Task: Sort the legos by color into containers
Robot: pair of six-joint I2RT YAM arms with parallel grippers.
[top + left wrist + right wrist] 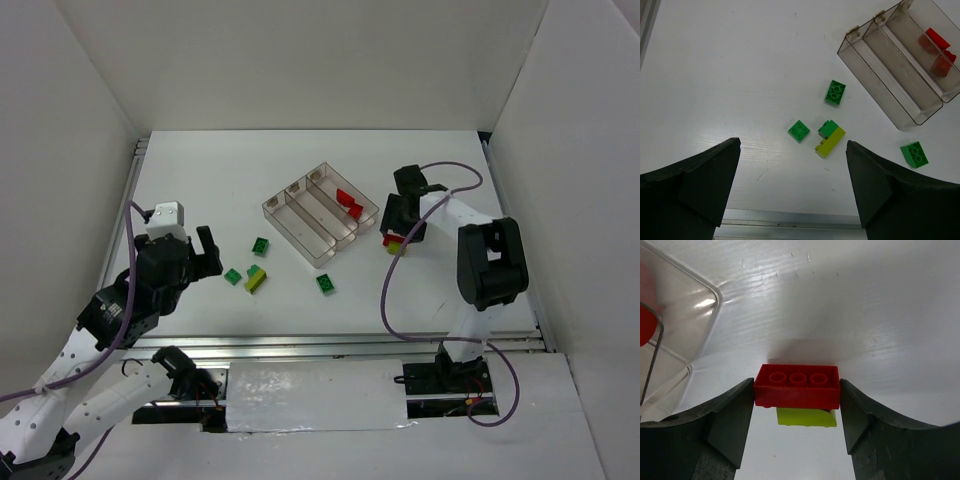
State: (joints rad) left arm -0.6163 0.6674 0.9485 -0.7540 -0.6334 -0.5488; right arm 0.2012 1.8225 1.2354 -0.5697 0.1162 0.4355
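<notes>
A red lego is just right of the clear tray, with a yellow-green lego beneath it. My right gripper is shut on the red lego, one finger pressed to each short end. Two red legos lie in the tray's rightmost compartment. The other two compartments look empty. Three dark green legos lie loose on the table. A fourth green lego touches a yellow-green lego. My left gripper hovers open above the table's near left, holding nothing.
An aluminium rail runs along the table's near edge below the left gripper. White walls enclose the table on the left, back and right. The right arm's cable loops over the table to the right of the tray.
</notes>
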